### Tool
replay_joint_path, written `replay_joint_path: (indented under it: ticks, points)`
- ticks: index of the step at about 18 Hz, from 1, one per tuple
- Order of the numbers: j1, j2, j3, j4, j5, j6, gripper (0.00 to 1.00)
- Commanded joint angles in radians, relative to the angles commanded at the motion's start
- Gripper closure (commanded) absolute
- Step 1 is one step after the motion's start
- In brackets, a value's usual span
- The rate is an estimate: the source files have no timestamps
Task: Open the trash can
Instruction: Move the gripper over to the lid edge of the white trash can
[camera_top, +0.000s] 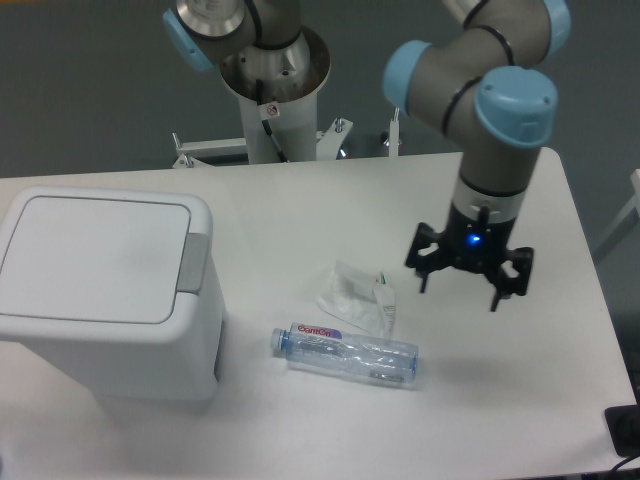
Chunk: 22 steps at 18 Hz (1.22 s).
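Note:
The trash can is a large white boxy bin at the left of the table, its flat lid down and a grey push-button on its right edge. My gripper hangs above the table right of centre, far from the bin, with its fingers spread open and nothing between them.
A clear plastic bottle lies on its side at the table's middle front. Just behind it lies a crumpled white wrapper. The arm's base column stands behind the table's far edge. A dark object shows at the right front corner.

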Motion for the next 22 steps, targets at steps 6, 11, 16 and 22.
replay_joint_path:
  ticks: [6,11,16,22]
  points:
    - [-0.085,0.002,0.105,-0.092,-0.126,-0.149,0.0]
    - [-0.131,0.061,0.079,-0.166,-0.153,-0.152,0.0]
    - [-0.175,0.112,0.04,-0.216,-0.184,-0.197,0.0]
    - [-0.186,0.12,0.039,-0.215,-0.184,-0.208,0.0]
